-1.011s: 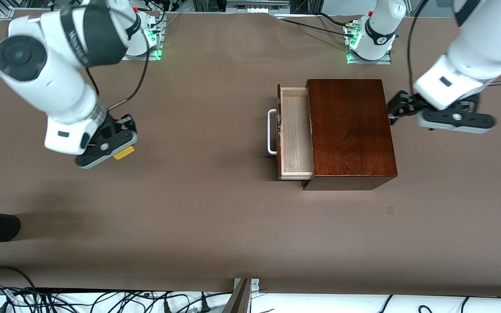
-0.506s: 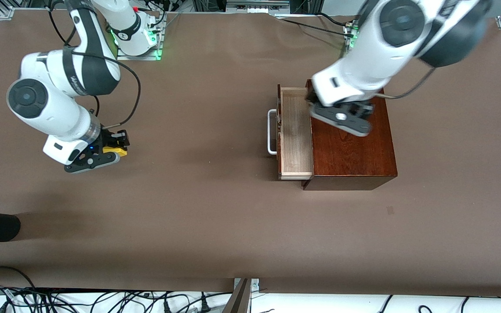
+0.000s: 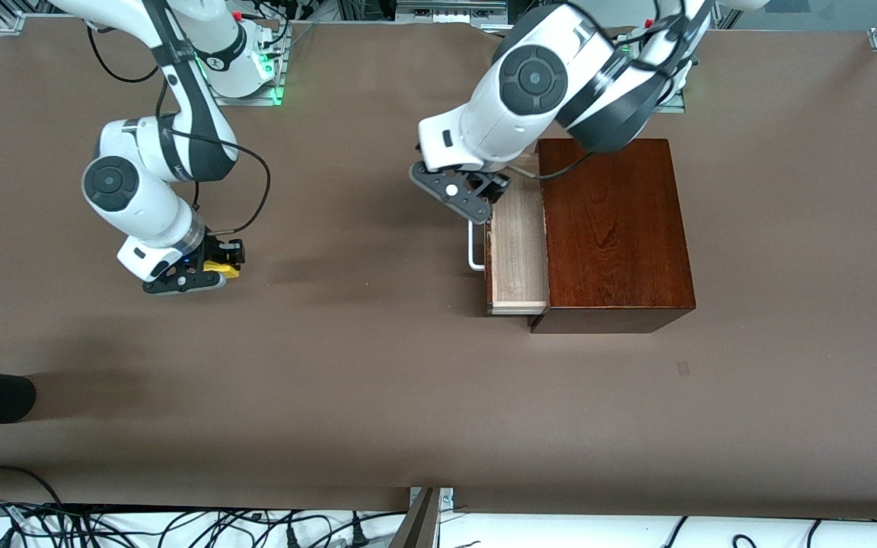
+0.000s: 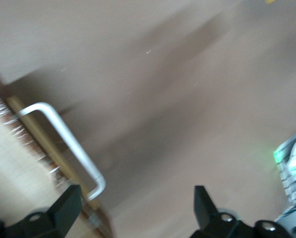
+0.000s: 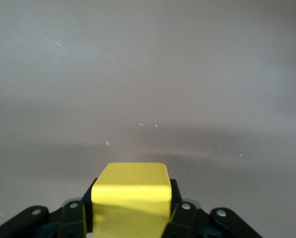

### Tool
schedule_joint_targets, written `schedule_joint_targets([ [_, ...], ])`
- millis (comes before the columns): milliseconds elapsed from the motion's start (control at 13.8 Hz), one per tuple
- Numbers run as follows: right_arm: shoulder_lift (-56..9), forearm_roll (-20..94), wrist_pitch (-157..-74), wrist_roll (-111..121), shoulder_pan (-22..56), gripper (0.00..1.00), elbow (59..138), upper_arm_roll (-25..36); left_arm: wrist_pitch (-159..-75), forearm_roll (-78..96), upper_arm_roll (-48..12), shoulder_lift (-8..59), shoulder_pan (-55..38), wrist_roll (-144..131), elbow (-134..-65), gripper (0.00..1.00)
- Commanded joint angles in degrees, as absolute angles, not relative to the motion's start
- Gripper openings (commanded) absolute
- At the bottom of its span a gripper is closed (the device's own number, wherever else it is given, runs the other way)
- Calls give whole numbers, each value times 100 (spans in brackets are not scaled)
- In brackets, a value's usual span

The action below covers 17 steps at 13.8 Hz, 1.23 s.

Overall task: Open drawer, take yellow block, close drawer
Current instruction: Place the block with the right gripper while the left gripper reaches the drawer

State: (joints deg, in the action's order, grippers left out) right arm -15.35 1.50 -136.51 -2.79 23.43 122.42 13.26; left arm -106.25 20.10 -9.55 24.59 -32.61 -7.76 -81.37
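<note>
- The yellow block (image 3: 222, 266) sits pinched between the closed jaws of the right gripper (image 3: 214, 268), low over the bare table (image 3: 347, 380) toward the right arm's end, well apart from the wooden box (image 3: 613, 228).
- In the right wrist view the yellow block (image 5: 131, 196) fills the gap between the two black fingers (image 5: 73, 218), one finger pressed against each side face; its top face and the face turned away from the gripper stick out past the fingertips, with only brown table surface ahead of the jaws.
- The right gripper (image 5: 130, 218) holds the block squarely, its edges level with the jaw line and not tilted.
- The drawer (image 3: 516, 243) stands pulled out of the box toward the right arm's end, its pale wood interior showing nothing inside where it can be seen, its white handle (image 3: 475, 247) facing the same way.
- The left gripper (image 3: 476, 204) hangs over the end of the drawer front that lies farther from the front camera, right above the handle; its jaws stand apart and hold nothing.
- In the left wrist view the handle (image 4: 68, 144) runs just beside one fingertip (image 4: 68, 206) of the left gripper (image 4: 138, 208); whether they touch cannot be told, and the other fingertip is over bare table.
</note>
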Motion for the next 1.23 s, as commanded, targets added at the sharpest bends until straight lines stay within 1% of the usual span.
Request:
schedule_joint_targets([
  [0, -1686, 307, -13965, -745, 2285, 0, 12463, 1301, -10810, 2522, -923, 2672, -3428, -756, -7893, 100],
  [72, -1766, 316, -14053, -782, 2285, 0, 12515, 1301, -10819, 2531, -932, 2681, -3436, -747, -7858, 100],
  [144, -1801, 316, -14323, -782, 2285, 0, 12690, 1301, -10750, 2575, -923, 2698, -3358, -721, -7640, 100],
  [289, -1845, 308, -14921, -712, 2285, 0, 13059, 1292, -10740, 2874, -905, 2820, -3322, -616, -7611, 100],
  [433, -1924, 290, -15047, -459, 2285, 0, 13113, 1283, -10801, 2883, -914, 3023, -3357, -274, -7498, 100],
  [650, -2056, 290, -15266, -282, 2285, 0, 13131, 1275, -10732, 2647, -905, 3024, -3331, 1085, -7576, 100],
  [867, -2135, 290, -15302, -229, 2285, 0, 13131, 1274, -10723, 2426, -905, 3111, -3357, 2230, -7638, 100],
  [939, -2144, 290, -15302, -229, 2285, 4, 13131, 1274, -10731, 2147, -905, 3120, -3375, 2476, -7751, 100],
  [1011, -2153, 290, -15302, -229, 2285, 13, 13131, 1266, -10766, 1692, -914, 3164, -3436, 2792, -7830, 100],
  [1084, -2179, 290, -15302, -229, 2285, 26, 13131, 1266, -10767, 1444, -923, 3277, -3471, 3012, -7814, 100],
  [1156, -2162, 290, -15293, -229, 2285, 58, 13131, 1266, -10723, 1346, -905, 3278, -3480, 3084, -7840, 100],
])
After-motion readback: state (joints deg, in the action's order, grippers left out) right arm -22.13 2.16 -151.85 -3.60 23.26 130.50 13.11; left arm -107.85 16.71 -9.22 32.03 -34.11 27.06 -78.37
